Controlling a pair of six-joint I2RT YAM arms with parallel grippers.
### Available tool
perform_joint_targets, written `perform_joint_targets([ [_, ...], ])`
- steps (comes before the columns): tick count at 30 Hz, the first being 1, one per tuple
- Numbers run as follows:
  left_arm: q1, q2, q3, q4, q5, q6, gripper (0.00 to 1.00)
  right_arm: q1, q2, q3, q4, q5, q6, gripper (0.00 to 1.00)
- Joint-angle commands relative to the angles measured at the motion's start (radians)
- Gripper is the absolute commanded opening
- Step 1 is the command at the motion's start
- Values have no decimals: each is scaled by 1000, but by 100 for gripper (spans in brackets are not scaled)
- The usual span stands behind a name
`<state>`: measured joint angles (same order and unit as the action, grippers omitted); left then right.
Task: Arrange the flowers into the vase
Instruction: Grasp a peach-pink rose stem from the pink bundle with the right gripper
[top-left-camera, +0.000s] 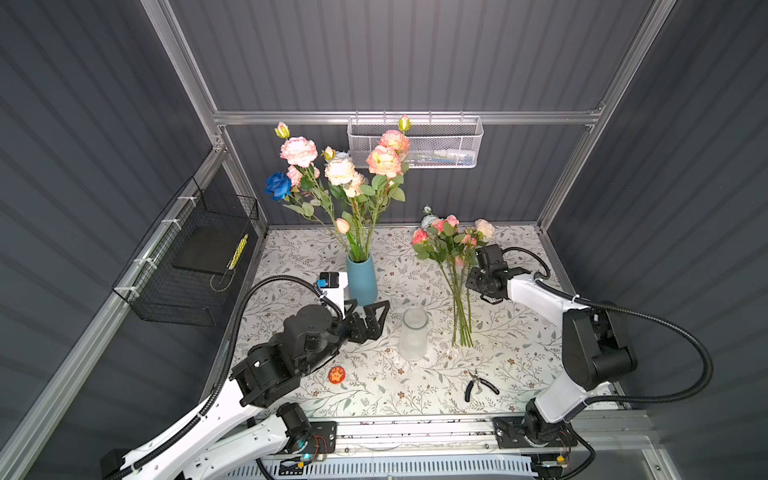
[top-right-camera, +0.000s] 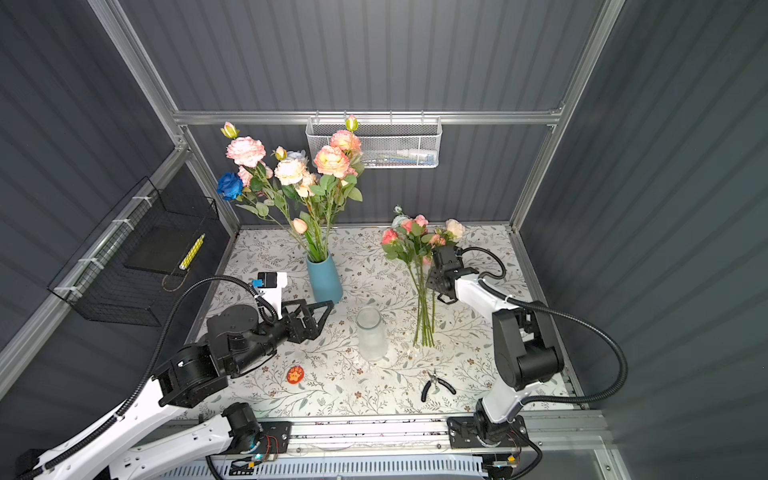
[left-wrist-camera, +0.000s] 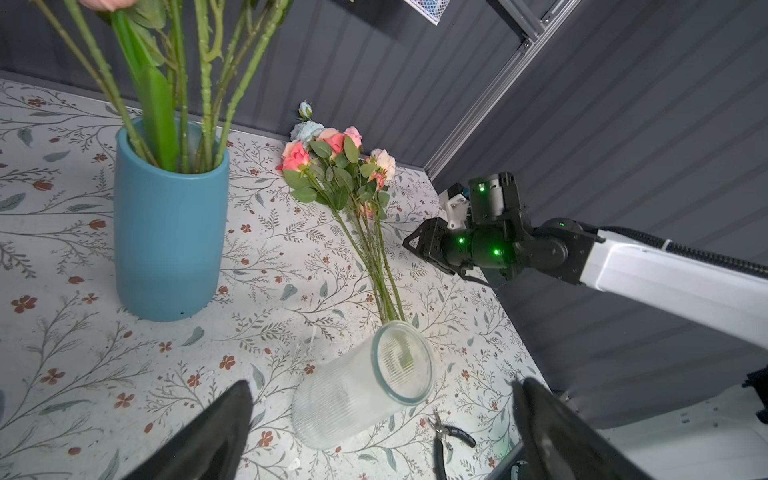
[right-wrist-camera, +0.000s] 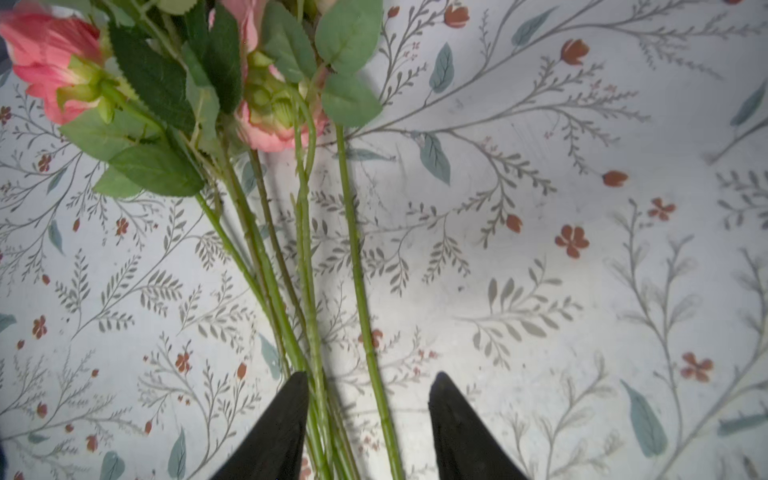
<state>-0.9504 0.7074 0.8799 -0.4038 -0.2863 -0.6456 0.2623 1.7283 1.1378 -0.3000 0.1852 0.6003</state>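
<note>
obstacles: blue vase (top-left-camera: 362, 282), glass jar (top-left-camera: 413, 336), pliers (top-left-camera: 478, 386) | free: table (top-left-camera: 374, 397) front-centre

A blue vase (top-left-camera: 361, 282) towards the surface's (top-left-camera: 291, 249) back edge holds tall flowers (top-left-camera: 340, 170). The left end effector (top-left-camera: 369, 304) gapes high above the table. A clear glass vase (top-left-camera: 413, 334) stands mid-surface. The right end effector (top-left-camera: 478, 286) is at the loose roses (top-left-camera: 446, 241).

On the floral-print surface (top-left-camera: 374, 399), black-handled metal pliers (top-left-camera: 480, 384) are lying front right and a round red-orange badge (top-left-camera: 336, 375) front left. A white mesh basket (top-left-camera: 440, 143) is hanging on the back rail (top-left-camera: 291, 118), a black wire basket (top-left-camera: 187, 286) along the left wall (top-left-camera: 83, 166).
</note>
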Motion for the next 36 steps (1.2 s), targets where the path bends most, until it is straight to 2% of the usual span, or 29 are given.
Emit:
perform_joint_targets([
  [1, -7, -24, -34, 5, -37, 14, 100, -4, 70, 65, -33, -28, -56, 51],
  [10, -7, -19, -63, -40, -48, 5, 100, -11, 207, 176, 0, -75, -52, 51],
  [15, -7, -21, -73, -43, -54, 6, 100, -11, 304, 273, -44, -79, -45, 49],
  [21, -8, -10, -73, -60, -69, 6, 100, -12, 334, 284, -39, -67, -52, 38],
  [26, -7, -6, -70, -66, -87, 9, 100, -12, 321, 263, -21, -76, -74, 21],
  [32, -7, -9, -74, -66, -100, 11, 100, -12, 220, 167, 55, -49, -102, 4],
  [36, -8, -15, -78, -66, -106, 12, 100, -8, 108, 82, 104, -18, -114, 0],
])
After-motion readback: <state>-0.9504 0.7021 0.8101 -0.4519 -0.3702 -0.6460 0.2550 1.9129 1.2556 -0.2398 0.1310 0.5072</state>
